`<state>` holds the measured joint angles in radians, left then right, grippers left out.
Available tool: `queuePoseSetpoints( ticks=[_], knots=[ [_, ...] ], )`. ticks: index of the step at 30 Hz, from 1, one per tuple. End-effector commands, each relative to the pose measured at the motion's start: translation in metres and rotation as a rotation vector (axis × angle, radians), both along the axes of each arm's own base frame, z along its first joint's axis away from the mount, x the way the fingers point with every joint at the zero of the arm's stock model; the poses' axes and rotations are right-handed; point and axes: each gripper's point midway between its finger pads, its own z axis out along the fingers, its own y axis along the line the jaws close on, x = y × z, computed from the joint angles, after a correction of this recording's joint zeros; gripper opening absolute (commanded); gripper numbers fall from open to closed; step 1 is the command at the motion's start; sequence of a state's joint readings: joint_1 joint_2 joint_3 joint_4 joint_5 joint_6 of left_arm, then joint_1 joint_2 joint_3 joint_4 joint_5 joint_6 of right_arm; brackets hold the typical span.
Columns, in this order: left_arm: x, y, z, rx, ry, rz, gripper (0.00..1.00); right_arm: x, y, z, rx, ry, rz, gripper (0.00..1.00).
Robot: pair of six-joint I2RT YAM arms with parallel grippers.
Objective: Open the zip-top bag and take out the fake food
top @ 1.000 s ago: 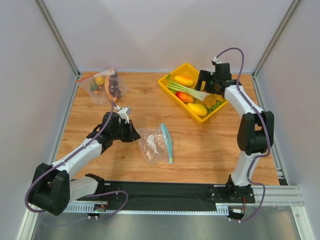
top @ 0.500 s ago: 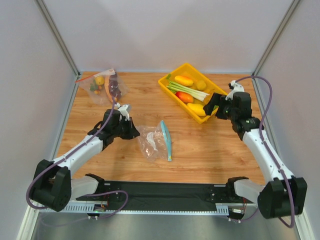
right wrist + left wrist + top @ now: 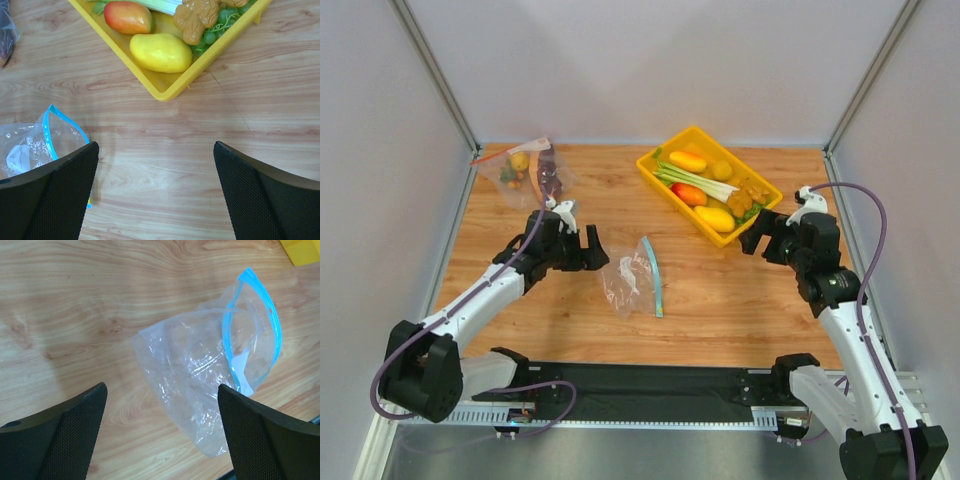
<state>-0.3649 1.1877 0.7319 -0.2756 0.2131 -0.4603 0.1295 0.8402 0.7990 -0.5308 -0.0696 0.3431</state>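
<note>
1. The zip-top bag (image 3: 632,280) lay on the table (image 3: 720,300), near the middle, with its blue mouth gaping.
2. It looked empty, though the crinkly plastic made that hard to be sure of.
3. The fake food (image 3: 715,217) sat in the yellow tray (image 3: 162,91), well apart from the bag.
4. The left fingers (image 3: 70,435) had pinched the bag a moment before. Now they were spread wide and had let go, and the bag lay just ahead of them.
5. The right fingers (image 3: 55,195) had pulled back from the tray, wide open and holding nothing.
6. So the job looked nearly done.
</note>
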Motion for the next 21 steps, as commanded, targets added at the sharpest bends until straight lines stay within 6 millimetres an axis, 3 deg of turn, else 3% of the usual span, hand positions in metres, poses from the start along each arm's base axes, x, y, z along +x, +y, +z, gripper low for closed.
queuePoseSetpoints(
  ticks=[1, 14, 21],
  knots=[
    [0.002, 0.01, 0.024, 0.032, -0.041, 0.032, 0.99, -0.007, -0.007, -0.001, -0.025, 0.017, -0.025, 0.98],
    [-0.026, 0.05, 0.144, 0.108, -0.314, 0.08, 0.99, -0.023, -0.021, 0.04, -0.05, -0.082, -0.082, 0.98],
    [-0.041, 0.071, 0.173, 0.147, -0.399, 0.129, 0.99, -0.03, -0.024, 0.056, -0.052, -0.118, -0.089, 0.98]
  ],
)
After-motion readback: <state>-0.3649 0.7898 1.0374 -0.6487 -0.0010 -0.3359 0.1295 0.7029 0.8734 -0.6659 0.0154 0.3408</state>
